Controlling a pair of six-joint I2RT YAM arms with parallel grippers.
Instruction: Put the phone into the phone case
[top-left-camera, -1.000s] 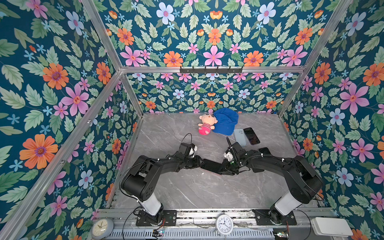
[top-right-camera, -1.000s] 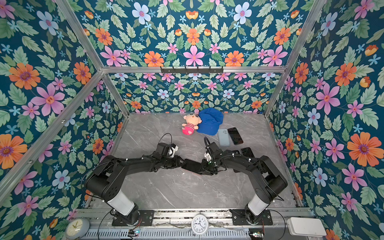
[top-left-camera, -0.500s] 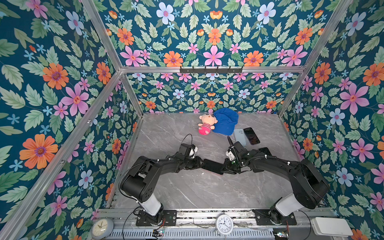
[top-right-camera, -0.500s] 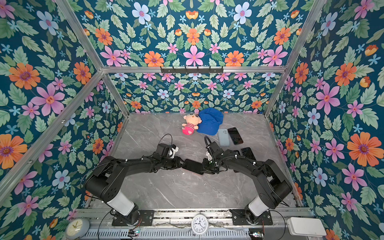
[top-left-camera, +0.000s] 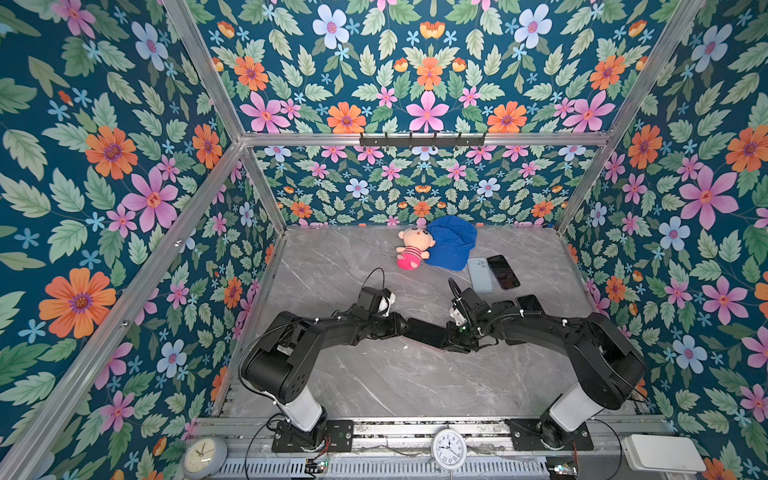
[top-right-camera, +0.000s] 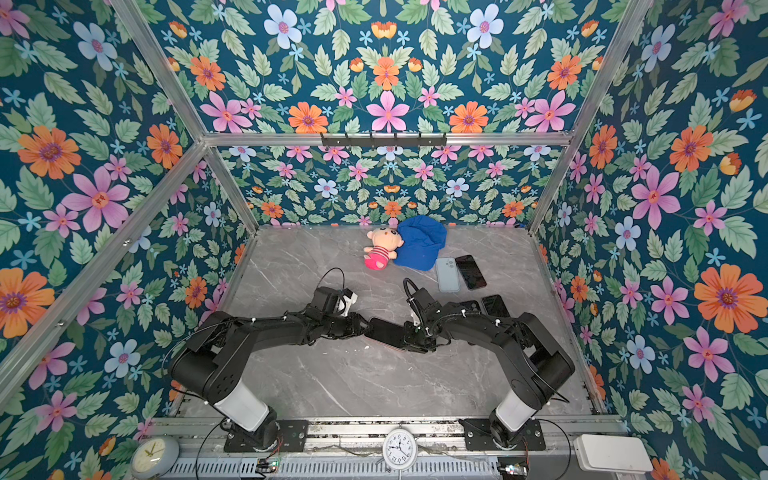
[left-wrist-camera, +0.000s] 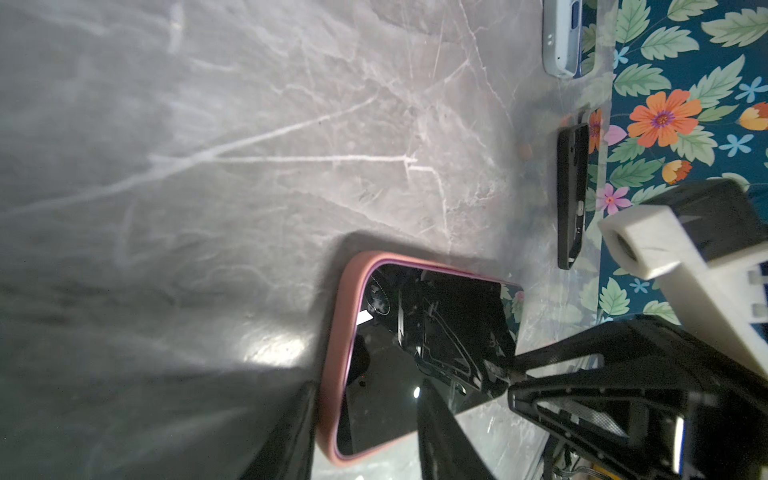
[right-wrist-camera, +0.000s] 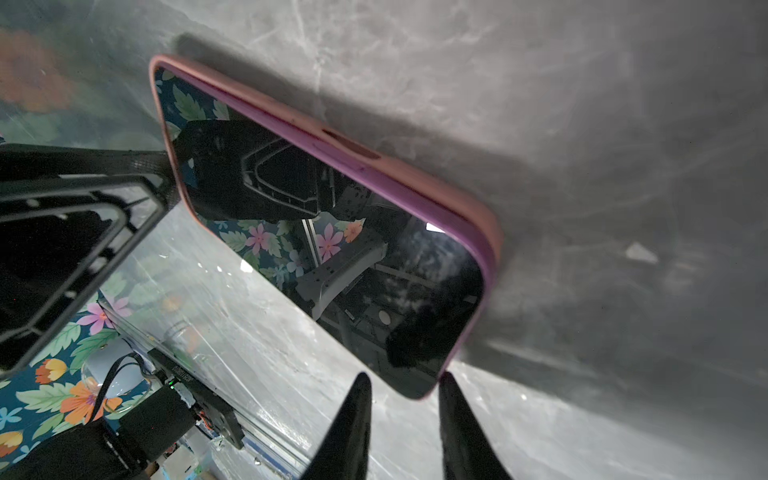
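— What's at the middle of the table?
— The phone, only partly in its pink case. My left gripper pinches one end, jaws partway apart.
— Your right gripper?
— Straddles a corner; clamped or not, I cannot tell.

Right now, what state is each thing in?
phone: screen dark
pink case: partly around the phone, one long rim hidden
left gripper: partway open on the phone's end
right gripper: jaws straddling a phone corner, contact unclear
light blue phone: lying flat, back up
dark phone: beside it, flat, screen off
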